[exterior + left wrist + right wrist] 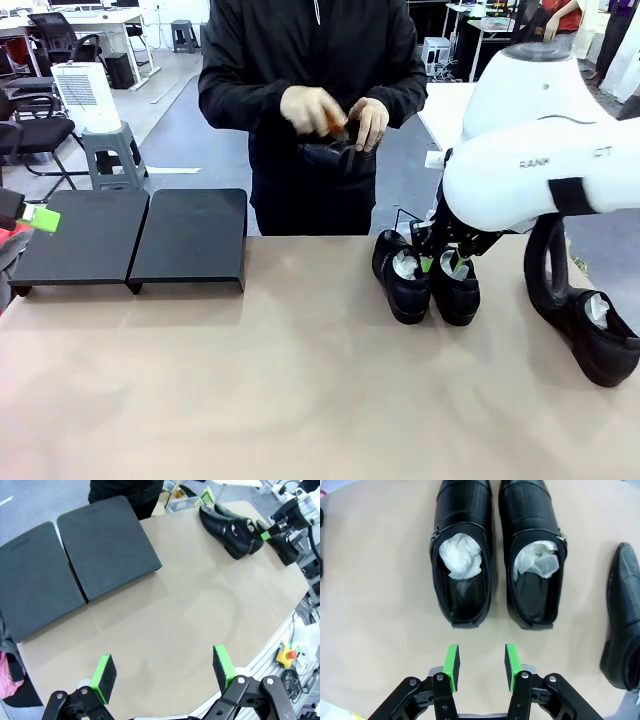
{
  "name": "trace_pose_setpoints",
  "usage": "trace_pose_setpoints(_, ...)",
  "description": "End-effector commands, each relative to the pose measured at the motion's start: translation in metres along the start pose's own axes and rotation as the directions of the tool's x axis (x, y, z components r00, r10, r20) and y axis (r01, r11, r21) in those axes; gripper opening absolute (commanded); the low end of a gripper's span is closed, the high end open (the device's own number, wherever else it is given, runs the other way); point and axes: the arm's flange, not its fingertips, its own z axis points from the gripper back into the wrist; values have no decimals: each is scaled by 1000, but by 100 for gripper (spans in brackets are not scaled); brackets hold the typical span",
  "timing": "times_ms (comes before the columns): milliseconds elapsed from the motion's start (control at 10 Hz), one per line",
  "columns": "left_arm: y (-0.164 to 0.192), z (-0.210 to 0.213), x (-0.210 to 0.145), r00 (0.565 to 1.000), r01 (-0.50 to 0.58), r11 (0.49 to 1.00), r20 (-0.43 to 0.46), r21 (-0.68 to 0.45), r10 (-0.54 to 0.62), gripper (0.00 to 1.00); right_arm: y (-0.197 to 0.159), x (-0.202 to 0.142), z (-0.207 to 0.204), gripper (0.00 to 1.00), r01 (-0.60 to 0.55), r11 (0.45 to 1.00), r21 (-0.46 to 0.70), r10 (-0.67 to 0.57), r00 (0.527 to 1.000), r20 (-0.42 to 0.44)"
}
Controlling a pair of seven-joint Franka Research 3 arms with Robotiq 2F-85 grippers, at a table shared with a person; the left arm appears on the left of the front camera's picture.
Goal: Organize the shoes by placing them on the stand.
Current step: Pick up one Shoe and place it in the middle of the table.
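- Lone shoe [603, 350] lies nearest, on the desk [300, 400] at the robot's right, partly behind the right arm's black hose.
- Left pincer [164, 672] hangs over the desk's near left part, pads wide apart with nothing between them.
- Right pincer [482, 662] hovers just behind the heels of the pair of shoes, pads parted by a narrow gap and gripping nothing.
- That pair, 1 shoe [465, 517] beside the other [530, 515], stands close together right of the desk's middle, toes toward the far side. Each is stuffed with crumpled white paper [461, 555].
- Stand [130, 235], 2 black platforms side by side, sits at the desk's far left, well apart from the shoes.
- Beyond the far edge, a person's 2 hands [310, 108] hold a 4th shoe [330, 153] at waist height.
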Motion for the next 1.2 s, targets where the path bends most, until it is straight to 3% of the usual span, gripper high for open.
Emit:
trace_pose_setpoints(0,1,-1,0,1000,9,1000,11,-16,-8,100,8,42,-32,50,7,1000,29,-5,998,-69)
trace_pose_setpoints(600,1,-1,0,1000,9,1000,11,-16,-8,100,6,72,-59,50,77,996,45,-74,995,-59)
trace_pose_setpoints(1100,1,-1,0,1000,9,1000,11,-16,-8,100,10,75,-82,50,71,997,25,-67,991,-120)
